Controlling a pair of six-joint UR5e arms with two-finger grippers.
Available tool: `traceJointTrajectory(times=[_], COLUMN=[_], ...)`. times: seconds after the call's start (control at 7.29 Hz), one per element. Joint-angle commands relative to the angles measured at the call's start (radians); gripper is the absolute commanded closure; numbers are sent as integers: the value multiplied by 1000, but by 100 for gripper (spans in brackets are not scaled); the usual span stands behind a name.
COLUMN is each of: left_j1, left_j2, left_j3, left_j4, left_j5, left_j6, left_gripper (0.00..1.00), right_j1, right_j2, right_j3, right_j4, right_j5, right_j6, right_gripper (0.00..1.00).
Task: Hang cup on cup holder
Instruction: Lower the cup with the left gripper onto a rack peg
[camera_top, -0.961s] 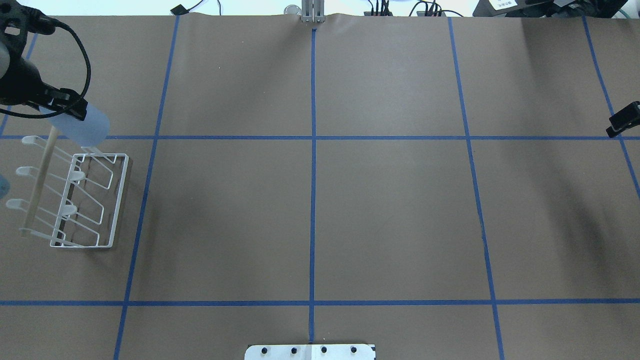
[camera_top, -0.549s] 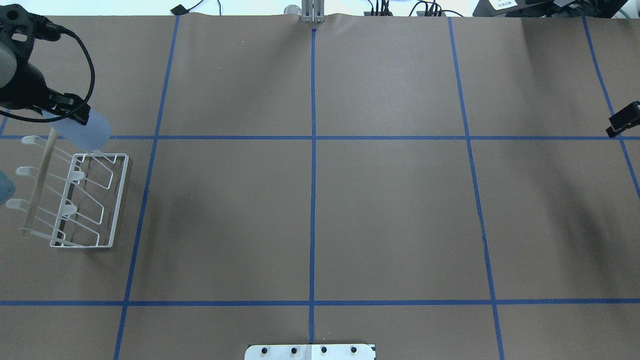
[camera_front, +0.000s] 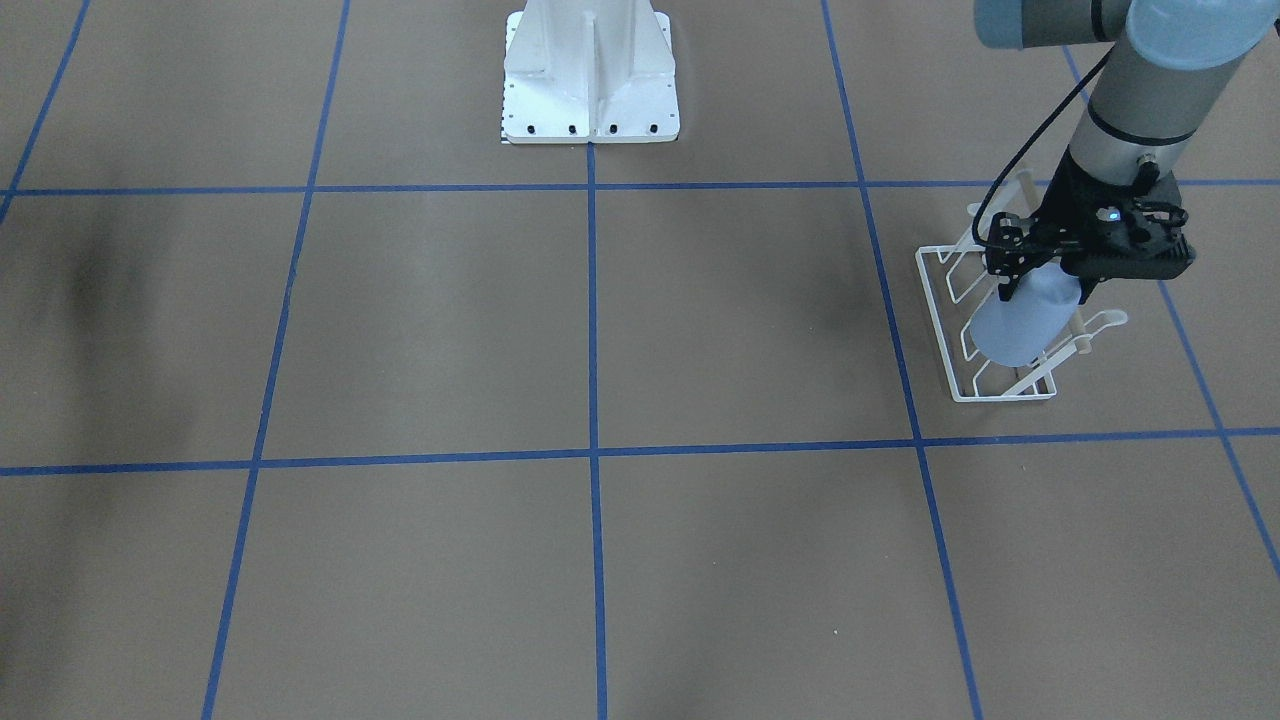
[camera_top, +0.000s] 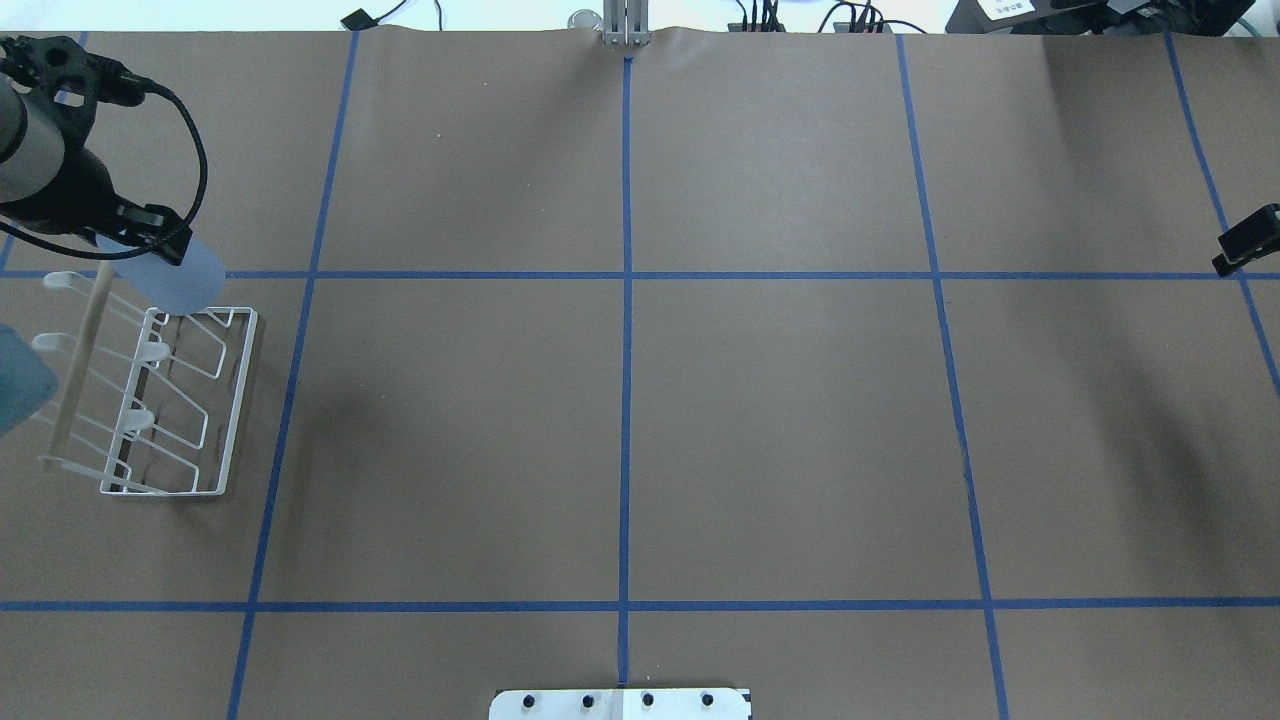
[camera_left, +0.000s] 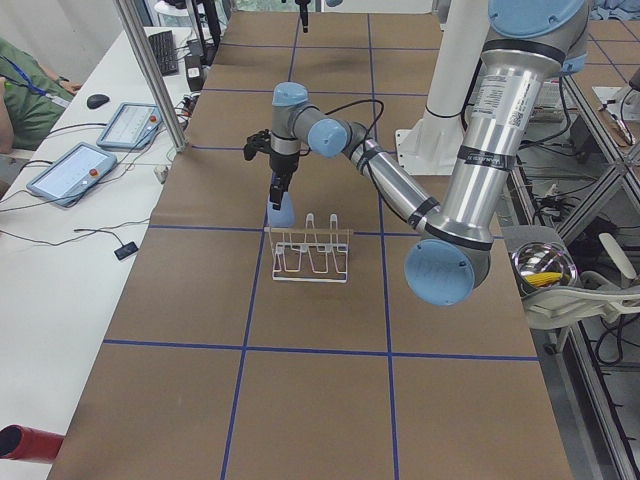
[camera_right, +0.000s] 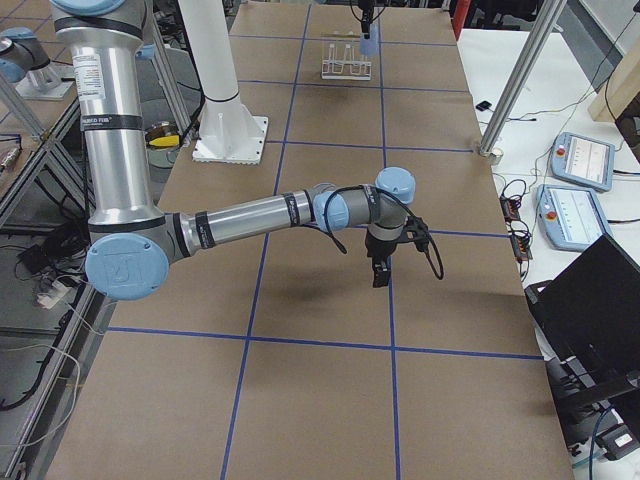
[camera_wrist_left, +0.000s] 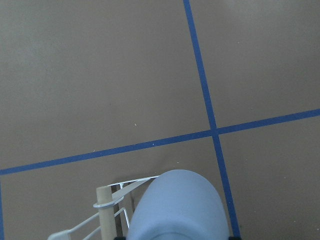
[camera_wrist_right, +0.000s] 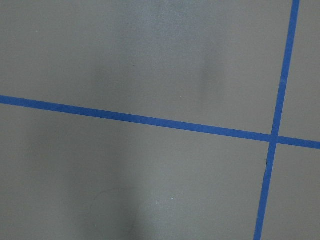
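The left gripper pinches the tilted cup over the far end of the cup holder at the table's left. The holder's wooden rod stands just beside the cup. The right gripper is far right; I cannot tell whether it is spread.

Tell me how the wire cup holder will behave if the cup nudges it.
The cup holder is thin open wire, so probably light and apt to slide if nudged. Its wide rectangular base likely resists tipping. The wire frame probably stays stiff.
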Motion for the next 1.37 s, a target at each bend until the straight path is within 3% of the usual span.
traceJointTrajectory(times=[0.0,0.14,0.27,0.41,0.55,1.24], left_j1=[12,21,23,23,24,-57], left_j2=[0,1,1,3,17,29], left_j3=[21,23,26,33,27,-11], left_j4=[-2,2,4,-1,-2,1], left_j5=[-2,-3,-8,-8,0,-15], left_j6=[-1,-1,5,5,7,120], left_gripper=[100,100,84,26,2,2], right_j1=[-1,0,-1,-1,-1,0], right_j2=[-1,-2,-4,-5,-5,-16], right_j3=[4,2,0,0,-16,-18], right_j4=[0,-1,-1,0,6,11], right_j5=[0,0,0,-2,0,-30], right_j6=[-1,-1,1,10,5,7], right_gripper=[0,0,0,0,0,0])
